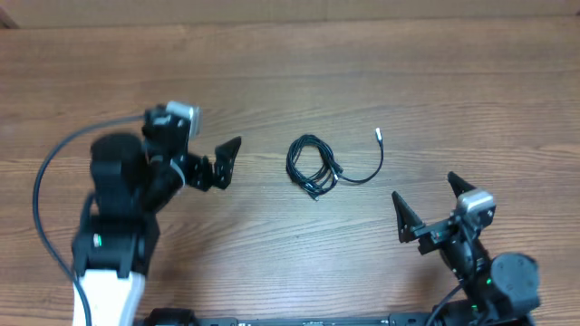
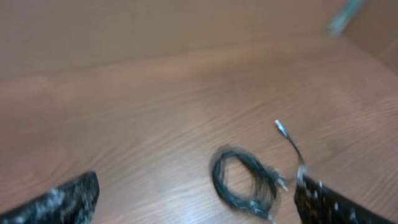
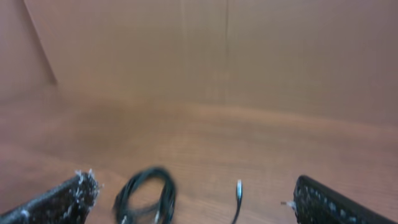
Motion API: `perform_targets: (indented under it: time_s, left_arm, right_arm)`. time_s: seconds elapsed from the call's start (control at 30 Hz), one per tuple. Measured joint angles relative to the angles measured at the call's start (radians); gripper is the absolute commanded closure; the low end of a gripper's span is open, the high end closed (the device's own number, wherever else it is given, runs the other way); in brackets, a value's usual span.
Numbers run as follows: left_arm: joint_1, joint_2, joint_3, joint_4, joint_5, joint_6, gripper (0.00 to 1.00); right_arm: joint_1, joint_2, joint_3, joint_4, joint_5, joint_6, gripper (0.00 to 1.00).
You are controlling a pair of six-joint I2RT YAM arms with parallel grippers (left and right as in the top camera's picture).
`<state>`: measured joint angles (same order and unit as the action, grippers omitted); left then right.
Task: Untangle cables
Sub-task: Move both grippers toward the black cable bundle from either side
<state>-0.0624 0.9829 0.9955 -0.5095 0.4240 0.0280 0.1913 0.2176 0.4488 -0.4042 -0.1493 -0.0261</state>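
The cables are thin black cords bundled in a small coil at the table's middle, with one loose end curving right to a silver plug tip. My left gripper is open and empty just left of the coil. In the left wrist view the coil lies ahead, nearer the right finger. My right gripper is open and empty at the front right, apart from the coil. The right wrist view shows the coil and the plug tip between its fingers, farther off.
The wooden table is bare apart from the cables. A thick black wire loops from the left arm. The arm bases stand at the front edge.
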Motion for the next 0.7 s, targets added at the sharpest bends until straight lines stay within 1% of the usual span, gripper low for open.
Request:
perform_targets:
  time_s: [0.07, 0.1, 0.13, 0.23, 0.27, 0.33, 0.43, 0.47, 0.53, 0.57, 0.63, 0.7]
  left_arm:
    - [-0.027, 0.095, 0.103, -0.051, 0.011, 0.000, 0.00]
    - [-0.051, 0.138, 0.148, -0.067, 0.016, 0.000, 0.00]
    - [-0.070, 0.161, 0.168, -0.074, 0.019, 0.000, 0.00]
    - [-0.128, 0.209, 0.205, -0.074, 0.027, 0.000, 0.00]
    - [-0.148, 0.226, 0.210, -0.075, 0.040, 0.000, 0.00]
    - [-0.168, 0.258, 0.211, -0.084, 0.084, -0.010, 0.00]
    - [-0.172, 0.302, 0.212, -0.120, 0.179, -0.061, 0.00]
    - [-0.172, 0.320, 0.212, -0.123, 0.210, -0.087, 0.00]
    - [-0.172, 0.352, 0.212, -0.124, 0.259, -0.130, 0.01]
    - [-0.172, 0.364, 0.212, -0.124, 0.269, -0.135, 0.10]
    - [-0.172, 0.405, 0.214, -0.122, 0.273, -0.147, 0.17]
    - [-0.185, 0.452, 0.215, -0.119, 0.220, -0.165, 0.26]
  right_arm:
    - [0.000, 0.119, 0.137, -0.100, -0.003, 0.001, 0.00]
    - [0.000, 0.219, 0.246, -0.147, -0.005, 0.000, 0.00]
    - [0.000, 0.294, 0.338, -0.249, -0.005, 0.000, 0.00]
    - [0.000, 0.487, 0.573, -0.418, -0.033, 0.000, 0.00]
    - [0.000, 0.573, 0.680, -0.513, -0.049, 0.001, 0.00]
    - [0.000, 0.678, 0.799, -0.610, -0.064, 0.001, 0.00]
    - [0.000, 0.832, 0.912, -0.666, -0.094, 0.000, 0.00]
    - [0.000, 0.860, 0.918, -0.666, -0.114, 0.000, 0.00]
    - [0.000, 0.943, 0.919, -0.700, -0.221, 0.001, 0.02]
    - [0.000, 0.967, 0.919, -0.699, -0.259, 0.000, 0.12]
    - [0.000, 1.008, 0.919, -0.697, -0.324, 0.001, 0.20]
    - [-0.001, 1.035, 0.919, -0.695, -0.357, 0.018, 0.26]
